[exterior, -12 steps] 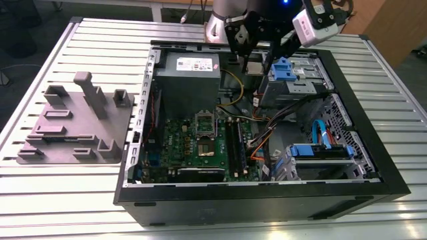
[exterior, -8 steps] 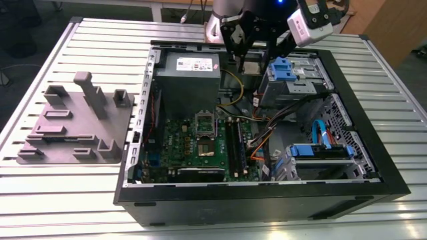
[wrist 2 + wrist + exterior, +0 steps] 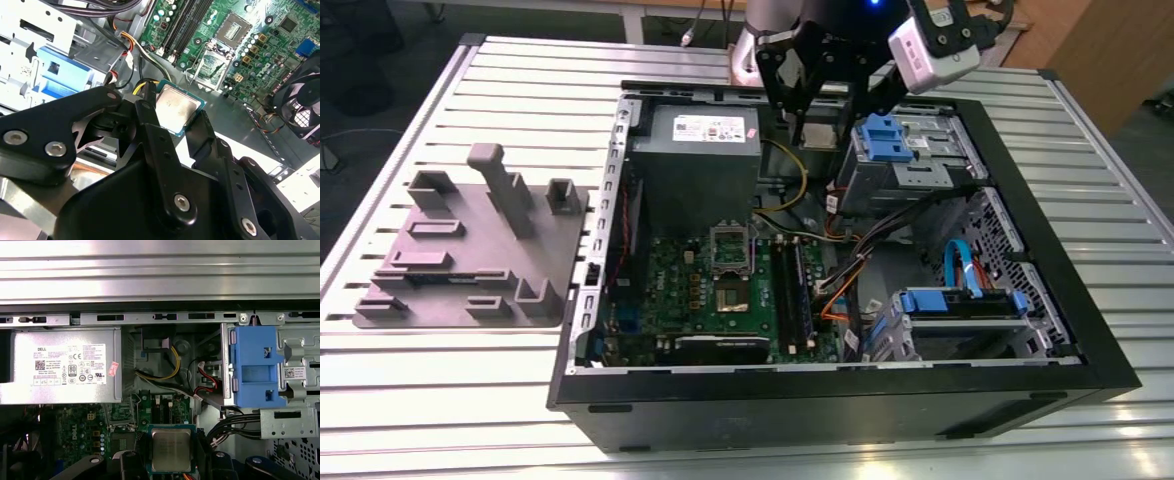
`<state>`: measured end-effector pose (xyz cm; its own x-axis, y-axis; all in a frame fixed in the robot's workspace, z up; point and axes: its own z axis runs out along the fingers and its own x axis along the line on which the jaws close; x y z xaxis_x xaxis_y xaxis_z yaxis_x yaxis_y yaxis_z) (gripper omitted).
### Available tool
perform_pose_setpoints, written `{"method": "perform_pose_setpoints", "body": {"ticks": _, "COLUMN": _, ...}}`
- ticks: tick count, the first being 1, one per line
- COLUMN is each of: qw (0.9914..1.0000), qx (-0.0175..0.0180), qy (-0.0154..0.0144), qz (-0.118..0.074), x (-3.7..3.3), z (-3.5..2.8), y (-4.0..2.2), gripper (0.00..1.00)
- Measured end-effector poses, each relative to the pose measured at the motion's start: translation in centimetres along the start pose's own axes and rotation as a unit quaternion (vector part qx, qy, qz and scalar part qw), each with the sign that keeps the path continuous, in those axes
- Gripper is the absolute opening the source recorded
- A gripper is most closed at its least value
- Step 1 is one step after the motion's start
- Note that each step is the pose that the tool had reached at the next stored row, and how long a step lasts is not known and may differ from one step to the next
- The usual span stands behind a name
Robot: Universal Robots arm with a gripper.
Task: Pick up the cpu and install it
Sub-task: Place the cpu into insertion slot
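The cpu is a small square chip with a silver-grey top, and my gripper is shut on it. It hangs above the back of the open computer case, between the power supply and the blue drive bracket. In both wrist views the black fingers press on two opposite edges of the cpu. The metal-framed socket lies open on the green motherboard, nearer the front of the case than the gripper. In the second wrist view the socket sits beyond the held chip.
A silver power supply fills the case's back corner on the exterior view's left. Black memory sticks stand beside the socket. Blue drive brackets, loose cables and a fan crowd the case. A grey fixture plate lies outside it.
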<state>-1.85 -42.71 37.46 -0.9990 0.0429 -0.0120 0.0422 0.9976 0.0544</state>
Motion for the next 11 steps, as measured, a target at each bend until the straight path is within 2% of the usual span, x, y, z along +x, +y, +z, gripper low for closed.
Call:
{"method": "perform_pose_setpoints", "body": {"ticks": 8, "qw": 1.0, "qx": -0.0001, "qy": 0.0, "qz": -0.001, "x": 0.1, "z": 0.01, "y": -0.04, "gripper": 0.47}}
{"method": "perform_pose_setpoints", "body": {"ticks": 11, "qw": 0.99999, "qx": 0.0, "qy": 0.0002, "qz": -0.004, "x": 0.35, "z": 0.02, "y": -0.05, "gripper": 0.47}}
